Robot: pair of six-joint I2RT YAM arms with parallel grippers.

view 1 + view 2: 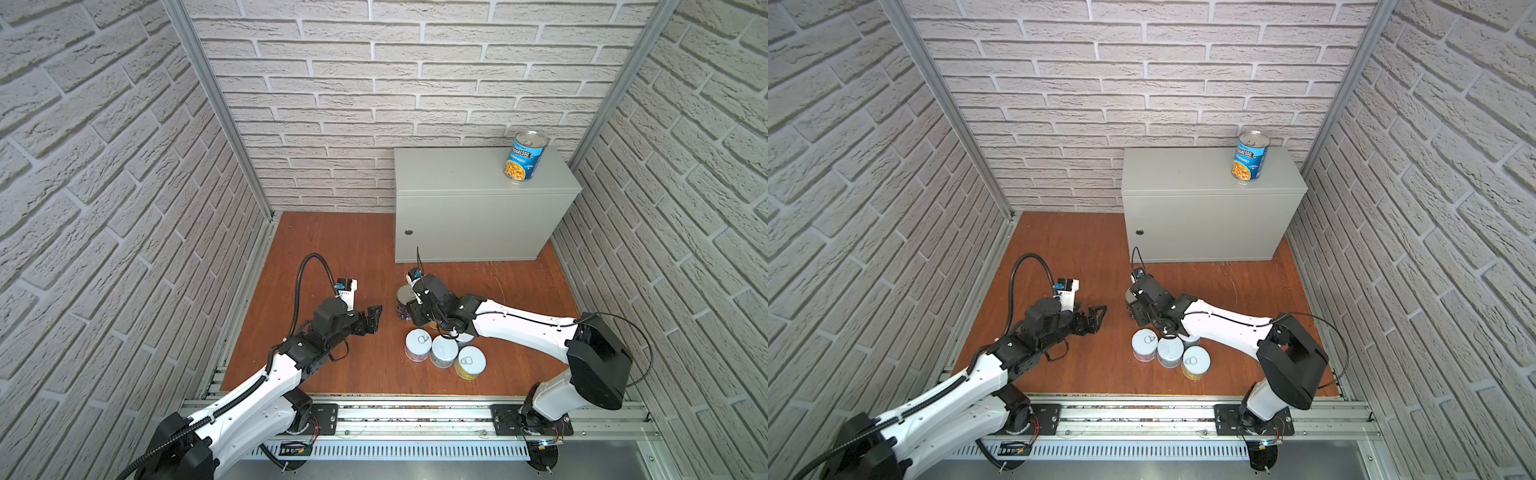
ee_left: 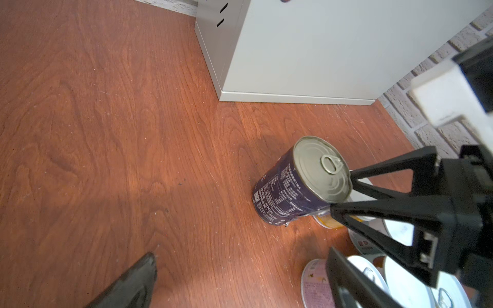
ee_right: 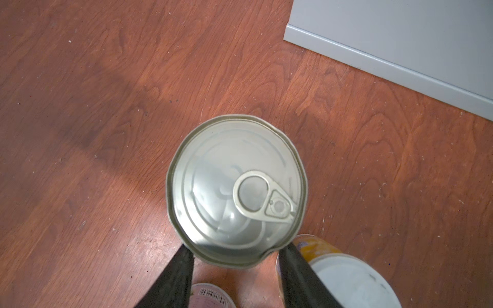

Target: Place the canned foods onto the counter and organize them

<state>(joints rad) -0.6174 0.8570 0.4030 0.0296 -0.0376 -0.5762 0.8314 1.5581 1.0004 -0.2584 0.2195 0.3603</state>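
your right gripper (image 3: 237, 246) is part shut against the navy can (image 3: 234, 184), both fingertips just touching its near edge by the rim, with the lid and pull tab facing up at the wrist cam. from the left wrist view the can looks like it's sitting on the floor (image 2: 106, 133), but i can't say for sure it isn't lifted a hair.

your left gripper (image 1: 372, 319) is spread wide with nothing in it. it hangs low over bare floor, apart from the navy can on its right in both top views.

the worktop (image 1: 457, 178) has just one thing on it: the soup can (image 1: 521, 160), upright near the back right corner of the top.

the short cans (image 1: 444, 351) are bunched on the floor just in front of the navy can, lids up. three lids are in the clear and others are tucked under your right arm. a yellow can (image 3: 317, 246) sits just beside one right gripper finger, and a pink can (image 3: 210, 296) peeks out between the fingers.
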